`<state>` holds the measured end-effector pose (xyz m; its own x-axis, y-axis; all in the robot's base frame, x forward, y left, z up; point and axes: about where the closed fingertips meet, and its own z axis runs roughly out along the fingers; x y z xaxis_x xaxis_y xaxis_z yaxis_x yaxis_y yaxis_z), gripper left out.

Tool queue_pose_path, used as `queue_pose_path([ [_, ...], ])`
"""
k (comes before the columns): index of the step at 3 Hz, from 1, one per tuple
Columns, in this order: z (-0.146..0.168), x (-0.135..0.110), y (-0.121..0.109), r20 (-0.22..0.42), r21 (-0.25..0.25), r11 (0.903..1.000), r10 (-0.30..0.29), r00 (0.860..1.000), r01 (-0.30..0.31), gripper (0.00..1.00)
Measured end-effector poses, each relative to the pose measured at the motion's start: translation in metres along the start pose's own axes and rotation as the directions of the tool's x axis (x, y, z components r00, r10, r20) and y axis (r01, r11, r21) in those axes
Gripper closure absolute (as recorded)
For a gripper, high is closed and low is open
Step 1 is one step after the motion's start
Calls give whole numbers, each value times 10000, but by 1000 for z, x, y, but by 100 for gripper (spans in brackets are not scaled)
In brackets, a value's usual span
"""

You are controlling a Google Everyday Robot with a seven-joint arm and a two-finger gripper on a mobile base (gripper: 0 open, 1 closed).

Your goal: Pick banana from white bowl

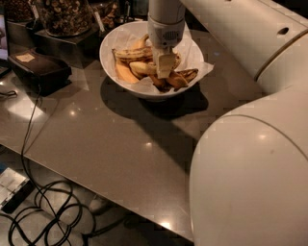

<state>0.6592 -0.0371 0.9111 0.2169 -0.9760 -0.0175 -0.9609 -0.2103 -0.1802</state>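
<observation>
The white bowl (109, 61), lined with crinkled white paper, stands at the back of the grey table and holds several bananas. The banana (129, 54), long and brown-streaked, lies across the back left of the bowl. Shorter orange-yellow bananas (126, 73) lie in front of it, and a small blackened banana (182, 77) lies at the right. My gripper (163, 65) reaches straight down into the middle of the bowl, its tip among the bananas just right of the long banana's end. Its wrist hides the long banana's right end.
A dark box (39, 70) sits on the table left of the bowl. Glass jars of nuts (62, 14) stand behind it. My white arm (250, 178) fills the right side. Cables (43, 211) lie on the floor below the table's front edge.
</observation>
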Motion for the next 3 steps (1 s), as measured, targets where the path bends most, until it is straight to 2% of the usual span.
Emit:
queue_pose_path([
  [1, -6, 1, 1, 168, 224, 9996, 193, 9997, -197, 100],
  [3, -43, 8, 22, 748, 818, 9939, 676, 9949, -737, 100],
])
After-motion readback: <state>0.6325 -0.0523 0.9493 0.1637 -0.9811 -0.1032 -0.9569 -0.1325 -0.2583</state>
